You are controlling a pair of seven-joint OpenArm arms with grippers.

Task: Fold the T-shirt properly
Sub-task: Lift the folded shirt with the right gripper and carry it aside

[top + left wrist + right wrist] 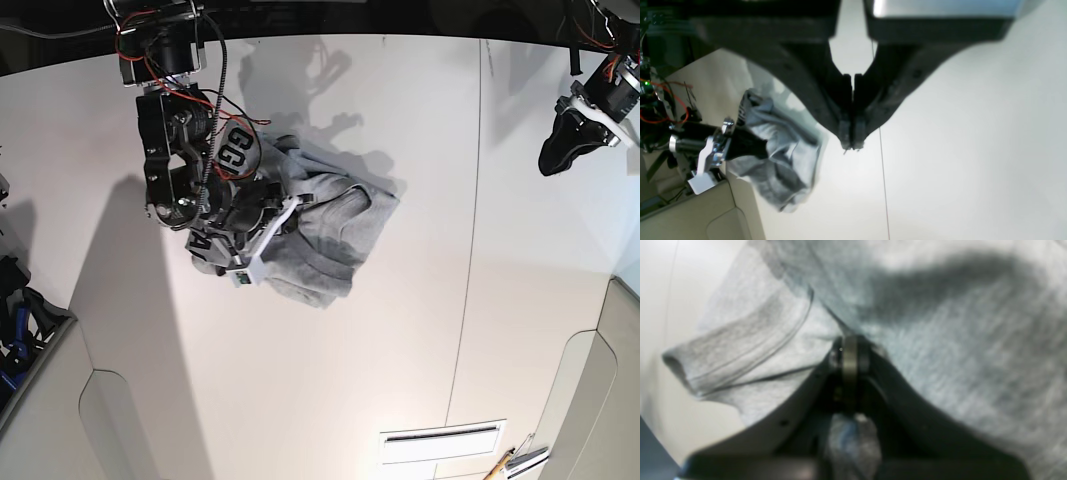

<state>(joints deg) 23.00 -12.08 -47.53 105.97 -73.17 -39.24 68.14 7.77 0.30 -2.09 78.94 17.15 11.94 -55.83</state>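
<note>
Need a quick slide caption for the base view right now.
Right gripper shut on the crumpled T-shirt; left gripper shut, empty, off to the side.

The T-shirt [325,240] is bunched on the counter [330,380]. The right hand [849,350] is set upon it, apparently pinching cloth. The left hand [562,145] is held well apart from it.

Black arms [190,170]; red wiring (white brackets).
</note>
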